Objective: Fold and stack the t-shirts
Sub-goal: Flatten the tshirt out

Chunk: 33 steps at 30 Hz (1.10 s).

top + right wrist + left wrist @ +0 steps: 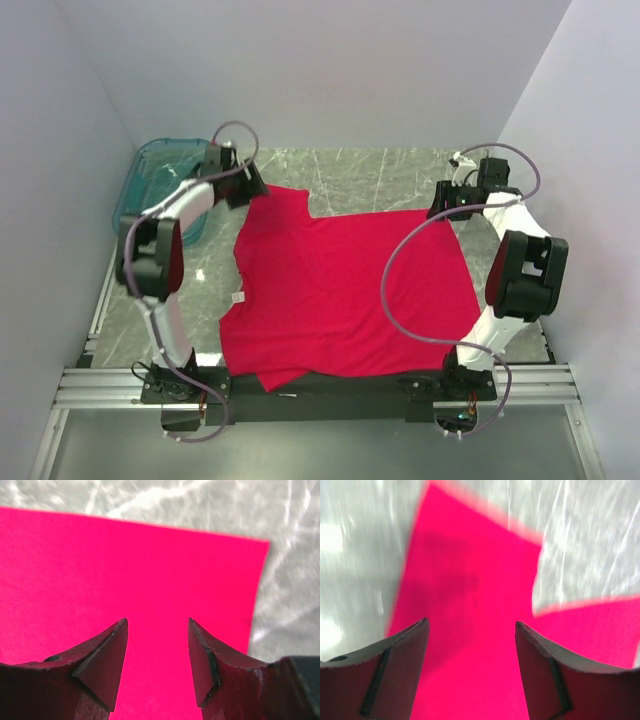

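Red t-shirt (pixel 340 290) flat, under left pincer (pixel 471 622), under right pincer (pixel 157 620)

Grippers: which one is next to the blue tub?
The left gripper, right beside the teal tub; the right gripper hangs over the far right corner of the red t-shirt.

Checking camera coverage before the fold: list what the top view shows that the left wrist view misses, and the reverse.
Top view only: the whole t-shirt spread flat, its white neck label, the teal tub at the far left, and the right arm. Left wrist view only: a close look at the left gripper, open above the cloth with nothing clamped. Both: red cloth lying on the grey marbled table.
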Each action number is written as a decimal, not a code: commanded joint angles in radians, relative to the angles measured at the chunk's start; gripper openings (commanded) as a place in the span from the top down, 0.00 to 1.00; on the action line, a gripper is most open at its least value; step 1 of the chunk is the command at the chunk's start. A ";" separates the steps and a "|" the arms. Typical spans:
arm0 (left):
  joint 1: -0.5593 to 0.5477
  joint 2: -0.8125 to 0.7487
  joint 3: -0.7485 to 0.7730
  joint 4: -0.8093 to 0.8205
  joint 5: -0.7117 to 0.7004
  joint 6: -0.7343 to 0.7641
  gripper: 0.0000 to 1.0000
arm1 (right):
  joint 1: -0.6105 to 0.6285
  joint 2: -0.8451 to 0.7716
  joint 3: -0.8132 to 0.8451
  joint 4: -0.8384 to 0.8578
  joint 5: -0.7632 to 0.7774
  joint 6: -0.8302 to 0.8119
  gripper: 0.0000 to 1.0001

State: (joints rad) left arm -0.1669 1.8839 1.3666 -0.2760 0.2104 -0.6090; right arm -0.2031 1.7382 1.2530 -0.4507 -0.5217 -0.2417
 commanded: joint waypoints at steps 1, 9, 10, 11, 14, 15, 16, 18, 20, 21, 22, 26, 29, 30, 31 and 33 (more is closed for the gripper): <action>0.043 0.165 0.323 -0.073 0.036 0.155 0.28 | -0.007 0.040 0.097 -0.049 -0.113 0.021 0.42; 0.058 0.475 0.652 -0.224 0.089 0.406 0.48 | -0.025 0.050 0.097 -0.100 -0.271 -0.061 0.43; 0.056 0.471 0.629 -0.180 0.096 0.419 0.48 | -0.025 0.047 0.094 -0.102 -0.277 -0.061 0.43; 0.058 0.469 0.620 -0.163 0.093 0.437 0.48 | -0.025 0.040 0.094 -0.098 -0.284 -0.057 0.44; 0.056 0.474 0.632 -0.146 0.104 0.457 0.48 | -0.025 0.026 0.083 -0.091 -0.305 -0.048 0.44; 0.056 0.489 0.644 -0.155 0.112 0.465 0.48 | -0.025 0.023 0.079 -0.089 -0.314 -0.047 0.44; 0.056 0.500 0.672 -0.163 0.113 0.471 0.48 | -0.025 0.021 0.077 -0.088 -0.317 -0.045 0.44; 0.056 0.527 0.696 -0.189 0.112 0.482 0.48 | -0.028 0.020 0.069 -0.085 -0.322 -0.041 0.44; 0.056 0.540 0.709 -0.196 0.101 0.485 0.49 | -0.035 0.017 0.063 -0.082 -0.327 -0.042 0.44; 0.056 0.550 0.709 -0.196 0.116 0.485 0.50 | -0.038 0.015 0.060 -0.083 -0.327 -0.042 0.44; 0.056 0.558 0.710 -0.200 0.122 0.489 0.51 | -0.039 0.014 0.059 -0.083 -0.328 -0.044 0.44; 0.053 0.592 0.730 -0.219 0.107 0.494 0.52 | -0.061 0.014 0.056 -0.092 -0.334 -0.053 0.44; 0.053 0.601 0.738 -0.215 0.096 0.488 0.54 | -0.067 0.015 0.052 -0.092 -0.342 -0.054 0.44; 0.053 0.609 0.741 -0.218 0.098 0.485 0.55 | -0.070 0.017 0.049 -0.092 -0.340 -0.056 0.44; 0.053 0.613 0.750 -0.221 0.106 0.480 0.61 | -0.071 0.018 0.049 -0.094 -0.336 -0.056 0.44; 0.052 0.620 0.752 -0.226 0.115 0.480 0.66 | -0.071 0.027 0.057 -0.097 -0.307 -0.061 0.44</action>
State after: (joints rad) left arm -0.1081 2.4718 2.0884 -0.4706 0.3107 -0.1425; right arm -0.2691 1.7992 1.3067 -0.5465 -0.8326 -0.2852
